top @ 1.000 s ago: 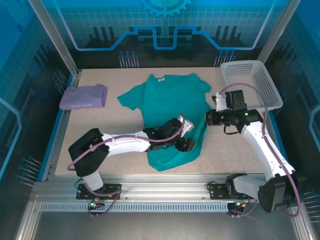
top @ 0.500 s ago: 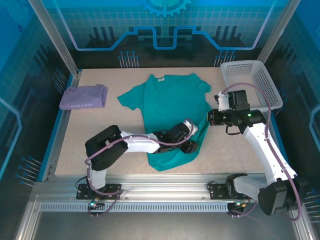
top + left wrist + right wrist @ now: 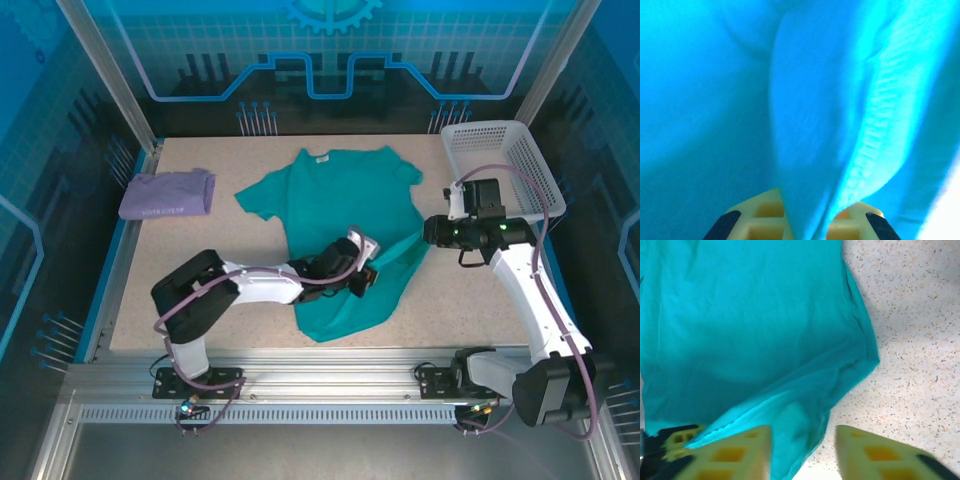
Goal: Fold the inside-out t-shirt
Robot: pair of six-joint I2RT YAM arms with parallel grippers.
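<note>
While the shirt (image 3: 340, 195) lies mostly spread near the middle of the table (image 3: 167, 242), neck and label (image 3: 321, 158) toward the far side and both sleeves out, you are early in the job as I judge it. No clean fold shows yet. Only the lower right part is gathered up, with a raised ridge of cloth running between the two arms. The sleeves and the body folds all look left to do.

Your left gripper (image 3: 362, 280) sits over the shirt's lower right area, pinched together on a pleat of cloth. Your right gripper (image 3: 428, 232) is at the shirt's right edge with its jaws standing apart. Cloth lies in the gap, but nothing is clamped.

The top view gives you the layout: the whole outline of the shirt, the purple garment (image 3: 167, 194) well apart at the far left, and the basket (image 3: 505, 165) at the far right. It cannot show you the grips. The left wrist view does, with the pleat running down between the closed fingers (image 3: 760, 220). The right wrist view shows spread fingers (image 3: 735, 455), a slack fold of cloth between them, and the shirt's edge against bare table.
</note>
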